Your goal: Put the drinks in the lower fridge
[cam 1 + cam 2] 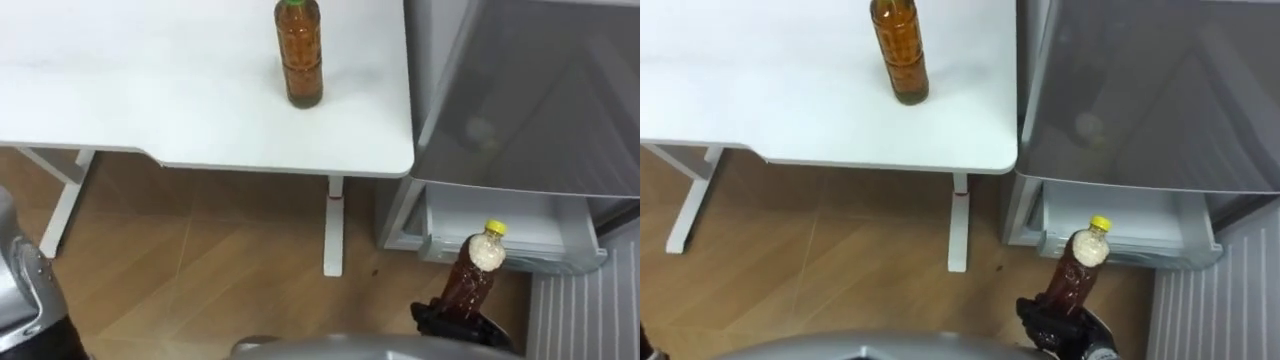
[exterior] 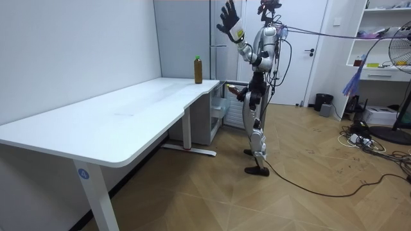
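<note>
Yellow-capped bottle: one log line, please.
right hand: gripping yellow-capped bottle | lower fridge: open | left hand: raised, open | green-capped bottle: on table

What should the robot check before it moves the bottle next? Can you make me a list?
1. Bottle gripped: the right hand is curled round the yellow-capped bottle. Ok.
2. Bottle tilted, but with its cap on. Ok.
3. Lower fridge open, just beyond the bottle. Ok.
4. Room inside for the bottle: the inside is hidden. Cannot tell.
5. Left hand out of the way: raised high, fingers spread. Ok.
6. All drinks put away: the green-capped bottle stands on the white table. Not ok.
</note>
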You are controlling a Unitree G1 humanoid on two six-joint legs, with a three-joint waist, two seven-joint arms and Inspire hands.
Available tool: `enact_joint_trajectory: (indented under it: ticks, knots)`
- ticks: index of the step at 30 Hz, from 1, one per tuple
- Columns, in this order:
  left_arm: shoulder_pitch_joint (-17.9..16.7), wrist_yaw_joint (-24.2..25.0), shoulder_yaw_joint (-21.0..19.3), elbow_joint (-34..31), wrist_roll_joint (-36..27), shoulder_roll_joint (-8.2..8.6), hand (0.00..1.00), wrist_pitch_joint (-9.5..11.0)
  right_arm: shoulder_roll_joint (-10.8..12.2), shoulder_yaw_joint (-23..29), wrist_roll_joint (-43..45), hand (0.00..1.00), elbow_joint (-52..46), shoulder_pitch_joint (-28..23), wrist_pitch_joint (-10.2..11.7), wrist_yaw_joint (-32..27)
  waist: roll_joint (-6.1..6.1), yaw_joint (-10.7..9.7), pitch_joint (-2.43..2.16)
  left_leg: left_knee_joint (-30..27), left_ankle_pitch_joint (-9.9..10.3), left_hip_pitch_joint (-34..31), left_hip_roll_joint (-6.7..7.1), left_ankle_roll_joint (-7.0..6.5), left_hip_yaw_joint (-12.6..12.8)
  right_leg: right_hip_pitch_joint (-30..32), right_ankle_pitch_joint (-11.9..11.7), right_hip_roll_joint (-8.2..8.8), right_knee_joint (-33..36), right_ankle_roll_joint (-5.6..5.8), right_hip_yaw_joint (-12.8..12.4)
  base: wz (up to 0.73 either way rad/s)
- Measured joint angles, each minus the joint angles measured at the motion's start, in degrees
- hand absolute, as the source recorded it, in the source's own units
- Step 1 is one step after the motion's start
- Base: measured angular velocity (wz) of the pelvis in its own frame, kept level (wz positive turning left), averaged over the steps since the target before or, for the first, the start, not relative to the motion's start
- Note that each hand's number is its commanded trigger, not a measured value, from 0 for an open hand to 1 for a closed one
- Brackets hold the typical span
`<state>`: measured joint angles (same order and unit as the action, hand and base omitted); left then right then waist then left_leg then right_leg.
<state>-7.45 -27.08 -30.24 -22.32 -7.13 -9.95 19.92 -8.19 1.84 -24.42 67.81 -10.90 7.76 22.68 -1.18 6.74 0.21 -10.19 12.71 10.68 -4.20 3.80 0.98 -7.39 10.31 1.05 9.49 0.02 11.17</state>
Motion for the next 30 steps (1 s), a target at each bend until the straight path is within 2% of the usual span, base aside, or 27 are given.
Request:
enact_joint_trajectory:
  ticks: [3,5,10,12,14,15,17,23,27,30]
  knots:
    - [-3.7,-1.6,1.2,9.5,-0.3,0.23,0.00,-2.9,0.0,0.6,-0.4,1.00,-0.6,0.0,-1.7,-2.1,-0.48,0.0,0.10,0.0,0.0,-0.2,0.00,0.00,0.0,0.2,0.0,-0.01,0.1,0.00,0.1,0.00]
    - [-6.6,-2.3,1.3,11.2,-2.6,0.65,0.00,-4.0,0.1,1.2,-0.4,1.00,-1.4,-0.5,-2.3,-2.8,-0.42,-0.4,0.01,0.0,0.0,-0.2,0.00,0.01,0.2,0.3,0.0,-0.01,0.1,0.00,0.0,0.00]
    - [-9.7,-4.8,3.4,20.4,-5.8,0.70,0.00,-4.1,0.0,3.2,-2.4,1.00,-1.5,-1.8,-2.9,-4.6,-0.82,-0.3,-0.25,0.1,0.0,0.0,0.00,0.01,0.3,0.1,0.0,0.03,0.2,0.00,0.0,0.01]
    - [-10.2,-5.3,4.9,24.2,-10.4,0.72,0.00,-4.1,-0.1,4.1,-2.7,1.00,-1.5,-2.0,-3.4,-5.3,-0.84,-0.4,-0.37,0.3,0.0,0.0,-0.02,0.01,0.2,0.2,0.0,0.06,0.3,-0.02,0.0,0.06]
    - [-11.5,-6.0,6.8,31.0,-14.0,0.74,0.00,-3.9,-0.3,4.7,-3.4,1.00,-1.5,-2.6,-4.1,-7.0,-0.56,0.0,-0.28,0.8,0.0,0.6,-0.07,0.00,0.6,0.1,0.1,0.02,0.3,0.00,-0.1,-0.10]
    - [-12.2,-6.0,7.6,35.7,-15.8,0.76,0.00,-3.9,-0.4,5.2,-3.4,1.00,-1.4,-3.0,-4.2,-7.7,-0.70,-0.1,-0.40,0.8,0.0,0.9,-0.02,0.00,0.8,0.1,0.1,0.09,0.3,0.02,-0.4,-0.19]
    - [-13.3,-6.0,9.4,41.3,-18.5,0.84,0.00,-3.9,-0.3,5.8,-3.4,1.00,-1.5,-3.6,-4.3,-8.4,-0.89,-0.7,-0.19,0.8,0.0,0.8,-0.01,0.01,0.9,0.2,0.1,0.09,0.3,0.04,-0.4,-0.02]
    - [-13.3,-5.5,16.8,58.1,-22.8,1.31,0.00,-4.6,-0.3,5.7,-5.2,1.00,-1.1,-3.8,-6.4,-10.1,-0.67,-0.9,-0.35,0.9,0.1,0.5,-0.06,-0.12,0.7,0.5,0.2,0.01,0.7,0.09,-0.7,0.02]
    - [-13.4,-3.9,17.0,64.4,-26.5,2.02,0.00,-5.7,-0.3,5.7,-9.6,1.00,-1.1,-3.8,-7.1,-11.3,-0.73,-0.8,-0.17,1.6,0.3,1.0,-0.16,-0.39,0.8,0.5,0.2,-0.09,1.0,0.12,-0.9,0.00]
    - [-13.4,-2.1,17.0,70.3,-27.2,2.74,0.00,-7.5,-0.4,6.4,-13.4,1.00,-1.1,-2.8,-8.6,-12.9,-1.24,-0.9,-0.12,2.3,0.6,1.1,-0.13,-0.80,0.8,0.8,0.2,-0.05,1.5,0.26,-0.9,0.00]
